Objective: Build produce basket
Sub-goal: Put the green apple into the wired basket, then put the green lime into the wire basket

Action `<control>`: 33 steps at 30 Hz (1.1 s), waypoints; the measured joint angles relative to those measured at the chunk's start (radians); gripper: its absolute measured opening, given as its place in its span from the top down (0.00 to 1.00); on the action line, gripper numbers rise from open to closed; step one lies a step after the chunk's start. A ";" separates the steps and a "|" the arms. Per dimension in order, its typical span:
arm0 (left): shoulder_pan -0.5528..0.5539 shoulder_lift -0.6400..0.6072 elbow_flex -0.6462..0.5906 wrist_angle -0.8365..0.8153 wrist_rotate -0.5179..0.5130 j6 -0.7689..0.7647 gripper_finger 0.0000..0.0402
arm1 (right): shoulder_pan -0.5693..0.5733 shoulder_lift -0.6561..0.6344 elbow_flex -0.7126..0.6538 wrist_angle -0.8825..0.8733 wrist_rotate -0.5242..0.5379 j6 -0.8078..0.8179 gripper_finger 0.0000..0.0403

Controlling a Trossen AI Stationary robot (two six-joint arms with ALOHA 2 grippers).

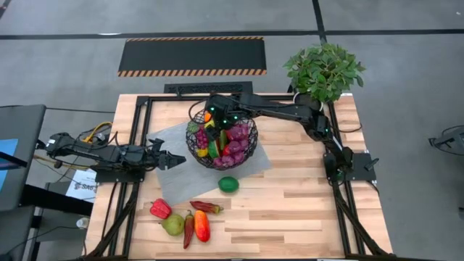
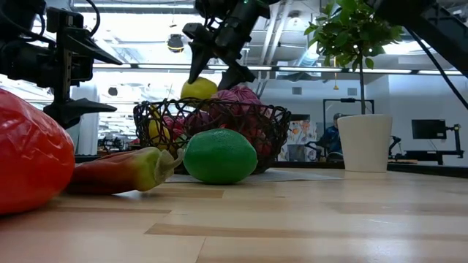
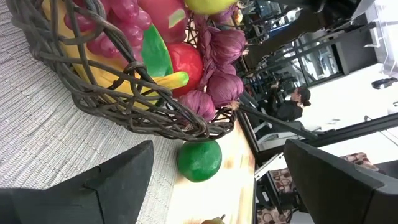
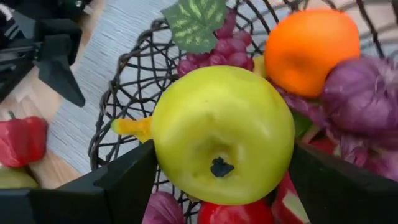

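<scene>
1. Right gripper (image 2: 217, 66) hangs right over the basket (image 1: 221, 142), fingers spread wide on either side of a yellow-green apple (image 4: 222, 134) sitting on the pile.
2. Left gripper (image 1: 172, 159) sits wide open just beside the basket.
3. Lime (image 1: 228, 184), peppers (image 1: 196, 217) and pear (image 1: 172, 225) lie out on the worktop (image 1: 304, 210).

potted plant (image 1: 324, 71): table's far right corner | grey mat (image 1: 170, 170): table centre-left
</scene>
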 joint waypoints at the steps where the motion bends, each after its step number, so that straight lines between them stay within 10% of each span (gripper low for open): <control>1: 0.000 0.000 0.000 0.000 0.000 0.000 0.14 | -0.004 0.000 0.000 -0.006 -0.017 0.009 0.14; 23: 0.000 0.000 0.000 -0.001 0.018 0.010 0.14 | -0.073 -0.053 0.022 -0.050 -0.361 0.210 0.01; 33: 0.000 0.000 0.000 -0.001 0.019 0.004 0.14 | 0.249 -0.217 0.040 -0.409 -0.028 0.180 0.03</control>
